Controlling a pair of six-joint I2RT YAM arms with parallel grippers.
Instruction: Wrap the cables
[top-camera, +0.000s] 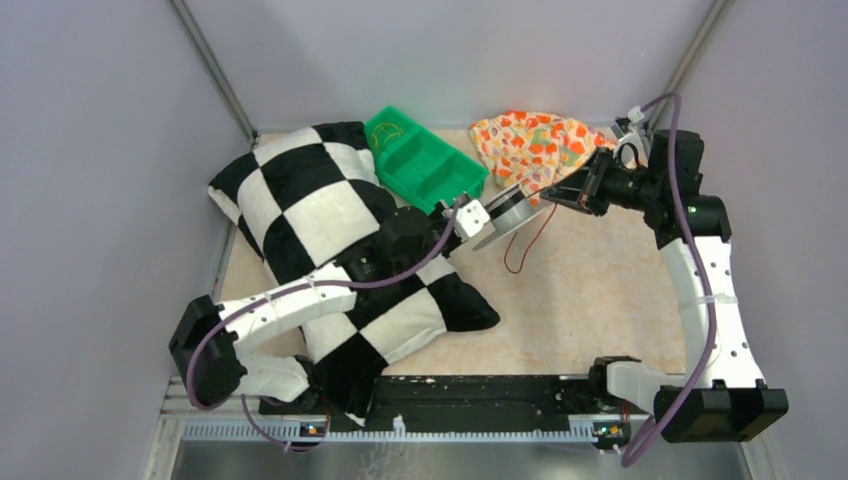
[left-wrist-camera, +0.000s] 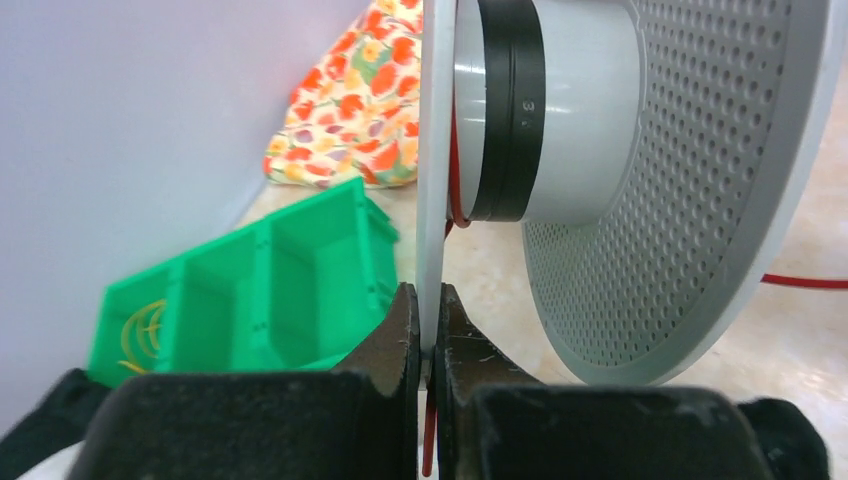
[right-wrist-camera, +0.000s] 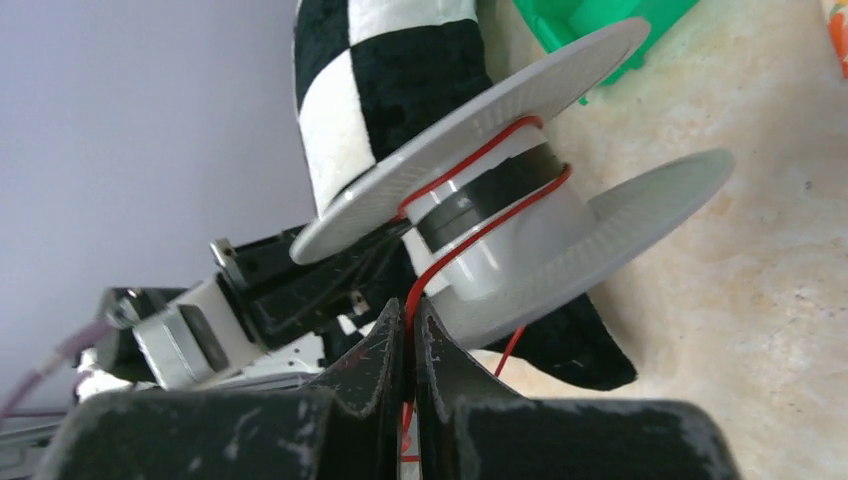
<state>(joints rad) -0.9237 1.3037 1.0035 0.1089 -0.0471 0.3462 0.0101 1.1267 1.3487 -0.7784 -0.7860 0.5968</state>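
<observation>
Our right gripper (right-wrist-camera: 408, 318) is closed on the thin red cable (right-wrist-camera: 500, 219) at 2 o'clock of the grey plastic spool (right-wrist-camera: 520, 250), whose flange our left gripper (left-wrist-camera: 430, 300) pinches. About two turns lie on the hub and a loose loop hangs below, so we judge the winding barely begun.

In the left wrist view the spool (left-wrist-camera: 680, 200) is cut off by the top edge. The cable (left-wrist-camera: 805, 283) runs off the right edge.

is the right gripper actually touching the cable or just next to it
Touching. The right wrist view shows the cable running off the spool straight into the right gripper, pinched between its shut fingertips.
</observation>
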